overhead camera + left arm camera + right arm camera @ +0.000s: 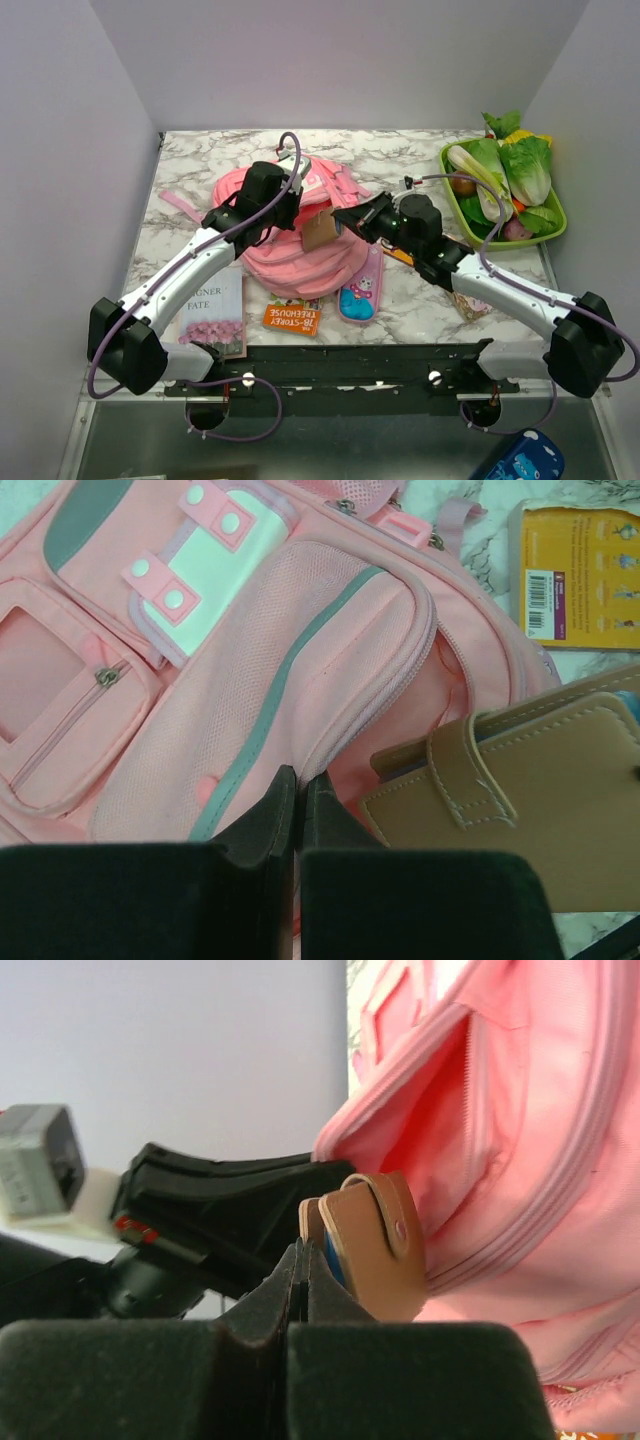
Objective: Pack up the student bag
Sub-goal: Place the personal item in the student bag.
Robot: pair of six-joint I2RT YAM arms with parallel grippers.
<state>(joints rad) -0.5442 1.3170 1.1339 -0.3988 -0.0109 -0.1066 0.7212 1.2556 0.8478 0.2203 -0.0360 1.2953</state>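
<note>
Marbled white surface [400,160] carries the student bag [300,265] at its middle, lying flat: soft pink fabric with grey-green trim, a pale flap patch [215,575] with mint studs, a small zipped front pocket [70,700] and a mesh panel [330,630]. Its main zip [430,650] gapes, the left pincer [297,785] pinched shut on pink fabric beside that opening — the right pincer [300,1260] is clamped on a brown leather wallet [540,800] held at the mouth.

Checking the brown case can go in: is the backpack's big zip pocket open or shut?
Open: the student bag gapes along its zip, pink lining showing, brown leather case at the mouth.
</note>
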